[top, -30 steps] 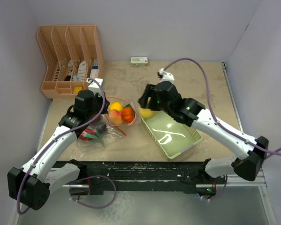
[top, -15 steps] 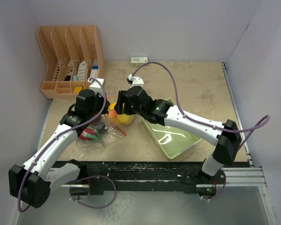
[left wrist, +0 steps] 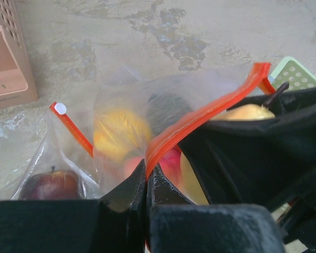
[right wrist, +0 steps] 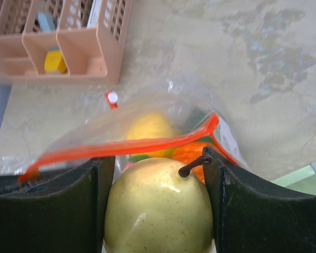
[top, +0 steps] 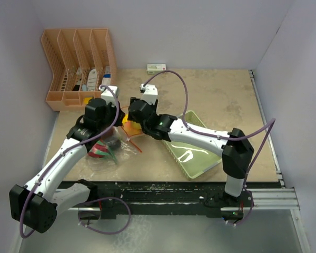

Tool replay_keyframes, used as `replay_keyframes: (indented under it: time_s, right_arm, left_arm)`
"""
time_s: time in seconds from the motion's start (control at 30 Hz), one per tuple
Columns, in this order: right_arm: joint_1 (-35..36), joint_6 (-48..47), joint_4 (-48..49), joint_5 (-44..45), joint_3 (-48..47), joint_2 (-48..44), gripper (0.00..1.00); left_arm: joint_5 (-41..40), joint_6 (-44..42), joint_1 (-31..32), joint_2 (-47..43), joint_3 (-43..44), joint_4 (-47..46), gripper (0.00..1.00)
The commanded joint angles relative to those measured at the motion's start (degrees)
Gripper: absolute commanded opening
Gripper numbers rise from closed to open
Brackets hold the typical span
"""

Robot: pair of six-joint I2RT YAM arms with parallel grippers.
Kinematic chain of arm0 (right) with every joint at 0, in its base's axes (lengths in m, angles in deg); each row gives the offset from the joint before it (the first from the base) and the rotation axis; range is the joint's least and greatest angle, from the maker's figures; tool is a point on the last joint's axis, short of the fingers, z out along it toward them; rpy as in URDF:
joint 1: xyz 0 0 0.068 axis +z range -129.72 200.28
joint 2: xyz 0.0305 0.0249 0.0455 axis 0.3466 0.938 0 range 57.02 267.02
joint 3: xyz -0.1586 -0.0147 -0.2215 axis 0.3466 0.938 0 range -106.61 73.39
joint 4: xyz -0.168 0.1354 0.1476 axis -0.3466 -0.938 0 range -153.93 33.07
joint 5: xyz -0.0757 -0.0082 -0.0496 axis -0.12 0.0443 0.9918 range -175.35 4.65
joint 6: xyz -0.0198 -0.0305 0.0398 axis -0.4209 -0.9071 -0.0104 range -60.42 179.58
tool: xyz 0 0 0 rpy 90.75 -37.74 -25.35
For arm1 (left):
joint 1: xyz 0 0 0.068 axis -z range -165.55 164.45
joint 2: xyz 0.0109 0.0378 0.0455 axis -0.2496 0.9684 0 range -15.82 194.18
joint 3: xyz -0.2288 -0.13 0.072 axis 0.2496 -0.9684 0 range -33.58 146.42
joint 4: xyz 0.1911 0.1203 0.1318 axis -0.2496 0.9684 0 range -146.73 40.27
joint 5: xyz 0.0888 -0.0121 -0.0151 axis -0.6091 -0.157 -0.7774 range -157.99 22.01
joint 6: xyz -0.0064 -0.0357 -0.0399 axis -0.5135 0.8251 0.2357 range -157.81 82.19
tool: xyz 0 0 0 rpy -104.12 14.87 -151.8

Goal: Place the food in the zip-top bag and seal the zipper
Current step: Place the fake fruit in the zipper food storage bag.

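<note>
- zip-top bag [left wrist: 121, 100]: clear, crinkled, with yellow fruit [left wrist: 118, 132] and red food inside.
- left gripper [left wrist: 146, 182]: pinched together on the bag's zipper [left wrist: 200, 116].
- right gripper [right wrist: 157, 174]: clamped around a yellow-green pear [right wrist: 155, 221], just at the bag's mouth.

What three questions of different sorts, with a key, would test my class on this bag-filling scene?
1. True or false: the left claw is shut on the zipper of the zip-top bag.
2. What does the right claw hold at the bag's mouth?
A. a yellow-green fruit with a brown stem
B. a dark purple vegetable
C. nothing
3. Fill the gap: the tray beside the bag is pale ____.

Key: 1 true; 2 A; 3 green.
</note>
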Motion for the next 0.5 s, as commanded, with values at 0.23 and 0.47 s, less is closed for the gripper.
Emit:
replay_keyframes:
  time_s: [0.23,0.47]
  right_arm:
    - [2.1,-8.71,7.03,3.13,-5.28,-2.58,0.81]
    - [2.59,-9.47,4.66,2.64,-2.02,-6.33,0.97]
  left_arm:
    - [1.31,0.84,-0.32,1.44,2.89,-2.64,0.0]
    - [1.28,0.81,-0.3,2.42,3.23,-3.15,0.0]
